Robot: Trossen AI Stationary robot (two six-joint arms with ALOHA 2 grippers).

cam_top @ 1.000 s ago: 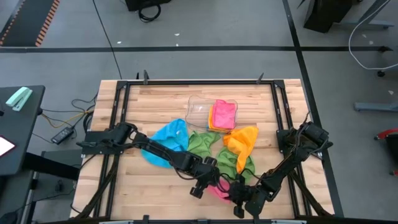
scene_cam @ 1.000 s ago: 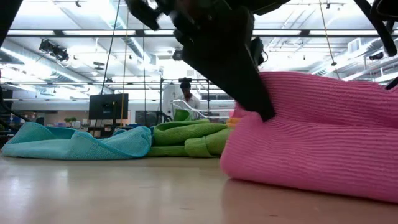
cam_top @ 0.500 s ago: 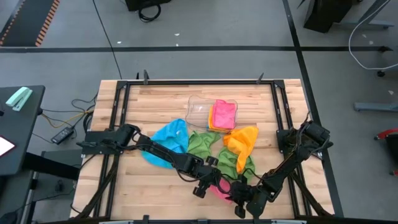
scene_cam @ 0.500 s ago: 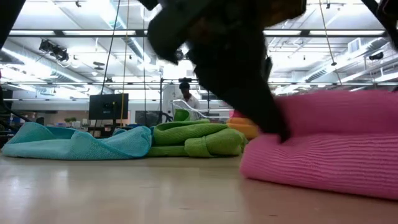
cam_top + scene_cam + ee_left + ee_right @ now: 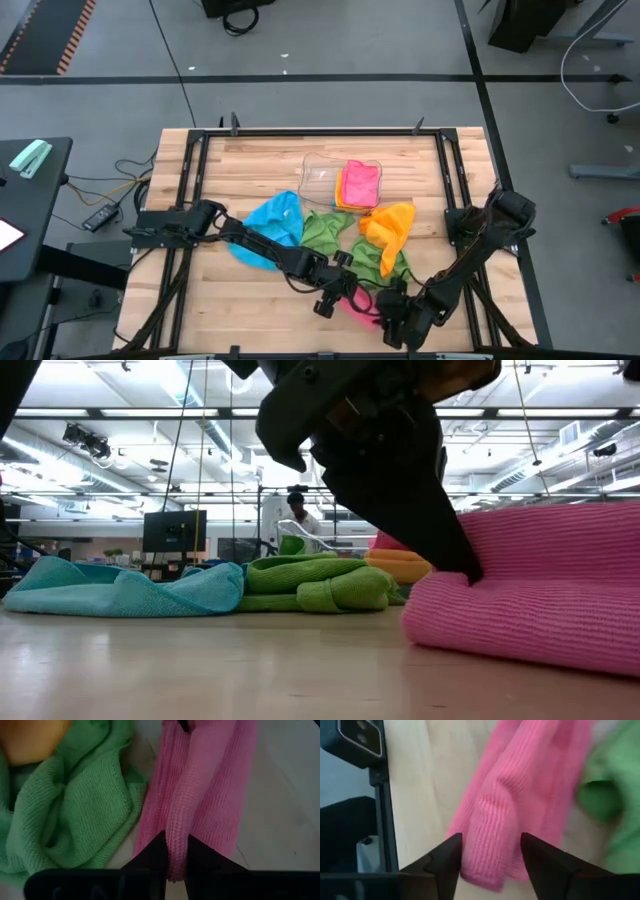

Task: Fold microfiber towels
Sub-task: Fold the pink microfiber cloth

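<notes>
High view: the pink towel (image 5: 358,304) lies at the surface's (image 5: 250,160) six o'clock edge, between my two arms. Left wrist view: my left jaws (image 5: 174,851) are clenched on its fold. Right wrist view: my right jaws (image 5: 490,851) stand released, straddling it.

A robotics lab or workshop: a wooden table (image 5: 250,160) in a metal frame on grey concrete floor (image 5: 320,40) (cables trailing), strip lights (image 5: 120,412) overhead, a monitor (image 5: 174,530) behind.
</notes>
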